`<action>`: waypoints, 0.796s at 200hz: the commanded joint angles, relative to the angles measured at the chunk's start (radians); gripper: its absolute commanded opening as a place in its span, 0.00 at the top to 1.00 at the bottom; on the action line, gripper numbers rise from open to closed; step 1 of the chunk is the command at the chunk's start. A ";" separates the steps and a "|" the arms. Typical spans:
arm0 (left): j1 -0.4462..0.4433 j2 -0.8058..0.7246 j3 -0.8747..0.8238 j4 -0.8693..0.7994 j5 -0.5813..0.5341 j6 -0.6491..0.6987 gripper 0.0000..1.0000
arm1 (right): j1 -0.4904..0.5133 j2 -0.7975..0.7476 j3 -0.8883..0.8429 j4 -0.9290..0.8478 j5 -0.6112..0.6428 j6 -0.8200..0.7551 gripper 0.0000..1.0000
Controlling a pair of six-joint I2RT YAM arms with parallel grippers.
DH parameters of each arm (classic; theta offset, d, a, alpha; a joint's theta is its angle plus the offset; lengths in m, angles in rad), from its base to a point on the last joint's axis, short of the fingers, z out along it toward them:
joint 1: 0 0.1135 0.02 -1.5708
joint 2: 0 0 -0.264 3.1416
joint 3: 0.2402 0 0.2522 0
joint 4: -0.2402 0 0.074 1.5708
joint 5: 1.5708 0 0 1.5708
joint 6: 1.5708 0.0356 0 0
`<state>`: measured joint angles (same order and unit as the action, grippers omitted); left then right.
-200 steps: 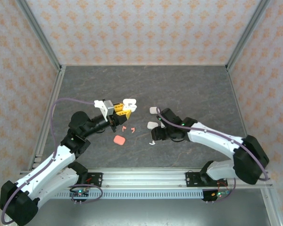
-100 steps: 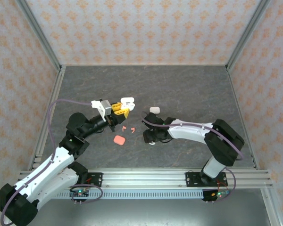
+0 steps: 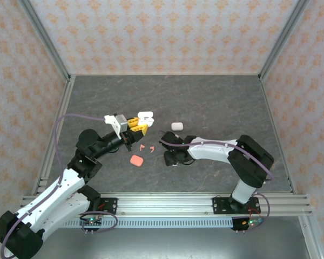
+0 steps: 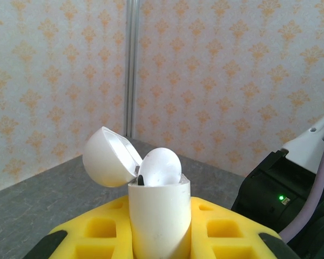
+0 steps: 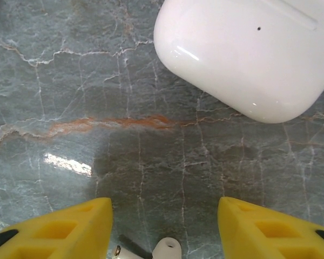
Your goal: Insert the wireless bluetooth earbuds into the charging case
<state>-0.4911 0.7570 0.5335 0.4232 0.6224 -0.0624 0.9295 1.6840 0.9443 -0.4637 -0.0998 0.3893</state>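
earbud cut off, open case bottom cropped

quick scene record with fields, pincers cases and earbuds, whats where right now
left pincer: shut on the open white charging case, held upright
open case contents: seated white earbud, lid flipped back
right pincer: open, low over the table, loose white earbud lying between its fingers
closed white charging case: on the table just beyond the right pincer
coral earbuds: two, loose between the arms
coral charging case: on the table near them
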 commanded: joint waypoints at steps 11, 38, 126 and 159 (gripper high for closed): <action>-0.007 -0.024 -0.004 -0.001 -0.016 0.010 1.00 | 0.019 -0.024 -0.040 -0.083 -0.004 0.026 0.46; -0.007 -0.024 -0.004 -0.004 -0.019 0.011 1.00 | 0.020 -0.053 -0.066 -0.102 -0.013 0.031 0.47; -0.007 -0.027 -0.003 -0.018 -0.026 0.013 1.00 | 0.020 -0.154 -0.073 -0.144 -0.043 0.008 0.46; -0.007 -0.030 0.000 -0.026 -0.026 0.012 1.00 | 0.002 -0.187 -0.033 -0.104 -0.053 0.007 0.44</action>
<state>-0.4911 0.7506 0.5335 0.3996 0.6174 -0.0589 0.9417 1.5364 0.8692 -0.5686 -0.1471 0.3969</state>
